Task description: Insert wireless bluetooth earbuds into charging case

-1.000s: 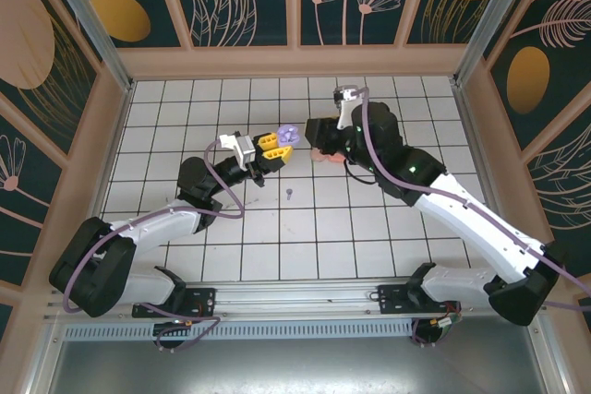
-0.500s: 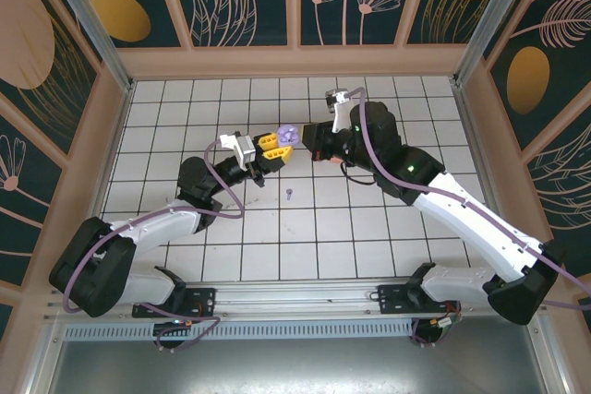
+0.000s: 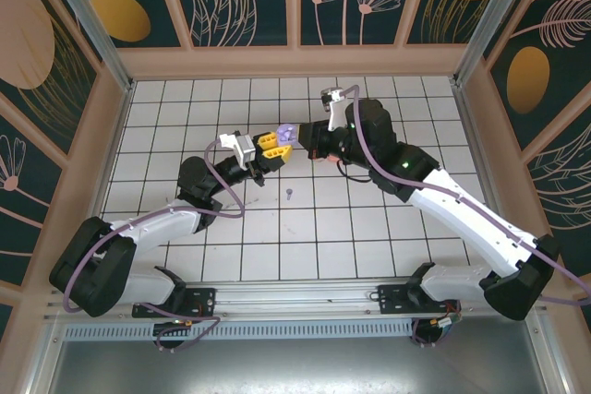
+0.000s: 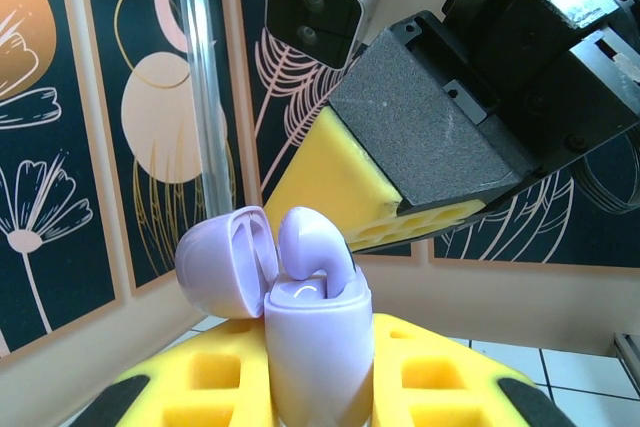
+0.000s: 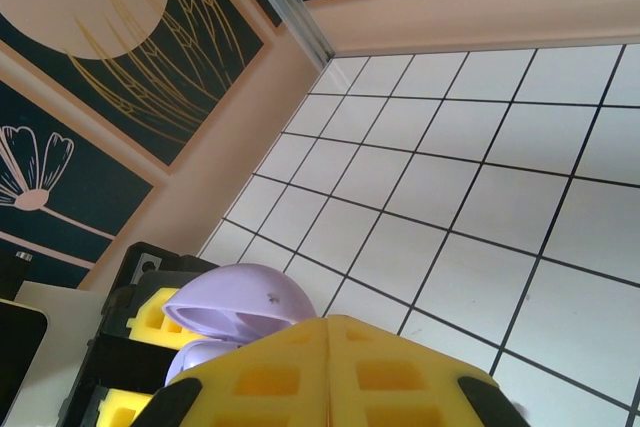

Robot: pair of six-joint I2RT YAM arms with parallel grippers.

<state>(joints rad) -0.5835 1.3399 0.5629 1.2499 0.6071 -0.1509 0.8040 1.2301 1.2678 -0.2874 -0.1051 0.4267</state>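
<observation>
While the left end effector (image 3: 271, 143) pinches the open lilac charging case (image 4: 315, 347), one lilac earbud (image 4: 310, 242) stands in its socket. Just right of it, the right end effector (image 3: 307, 139) hangs with pads pressed together. Both stand well apart from the desk (image 3: 369, 237) edges.

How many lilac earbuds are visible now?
2. One lilac plastic earbud sits in the open lilac case in the left gripper; another earbud lies on the white tiles. Others may be hidden.

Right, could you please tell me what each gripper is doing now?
Left gripper: closed on the lilac charging case.
Right gripper: closed, fingers touching.
</observation>
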